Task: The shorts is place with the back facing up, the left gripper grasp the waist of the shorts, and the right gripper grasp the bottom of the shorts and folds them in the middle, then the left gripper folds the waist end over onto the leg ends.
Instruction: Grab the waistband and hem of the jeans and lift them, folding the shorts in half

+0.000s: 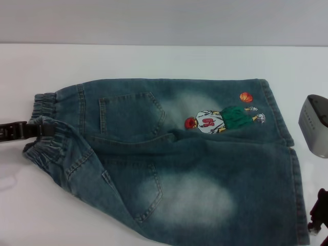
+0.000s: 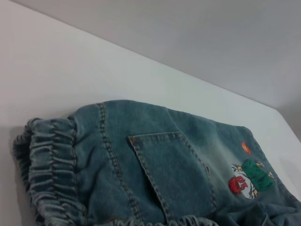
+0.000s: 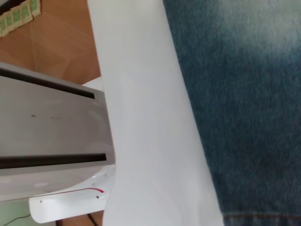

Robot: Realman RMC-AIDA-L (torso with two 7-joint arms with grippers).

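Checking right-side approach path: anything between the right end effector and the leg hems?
Head view: only bare white table lies between the right end effector and the hem edge of the shorts. Nothing else there.

A smooth white bench fills most of the head view, evenly lit with only soft shadows, and its far edge meets a plain pale grey wall that runs straight across the back. From the right wrist view the bench's edge drops off to a brown wooden floor, where a pale grey-white housing with two dark slots stands just beside the bench. A strip of small greenish tiles or labels lies at one corner of that view.
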